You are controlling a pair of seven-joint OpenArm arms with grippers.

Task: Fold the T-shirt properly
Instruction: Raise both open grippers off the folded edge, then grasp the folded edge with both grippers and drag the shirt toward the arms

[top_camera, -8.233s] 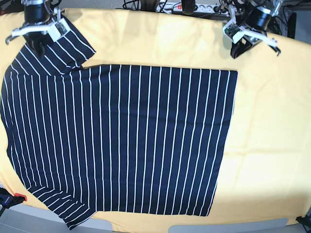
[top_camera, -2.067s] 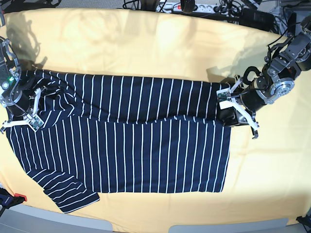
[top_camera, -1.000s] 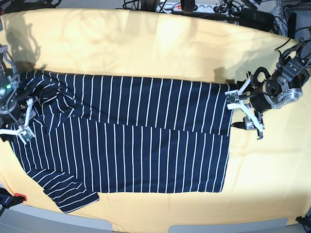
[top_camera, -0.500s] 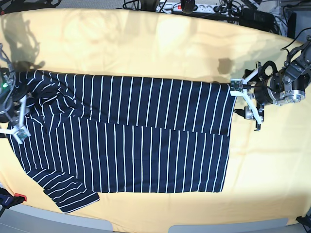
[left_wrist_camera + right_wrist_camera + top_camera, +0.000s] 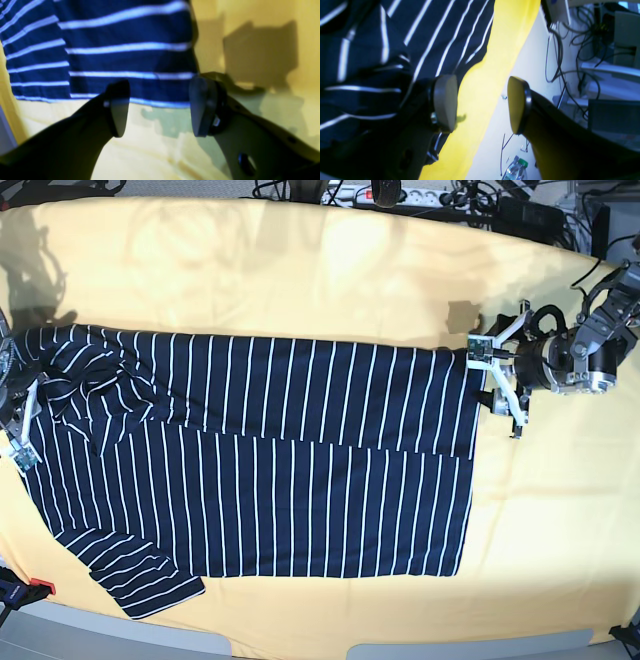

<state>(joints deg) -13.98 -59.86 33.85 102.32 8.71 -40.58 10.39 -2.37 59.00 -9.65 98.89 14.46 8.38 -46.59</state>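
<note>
Two layers of the T-shirt [image 5: 260, 470] are laid across the yellow cloth [image 5: 330, 270], the folded upper part overlapping toward the far edge. The left gripper [image 5: 508, 378] is seen spread wide, empty, just off the shirt's right hem. The right gripper [image 5: 482, 103] is parted, nothing held, at the cloth's left edge
</note>
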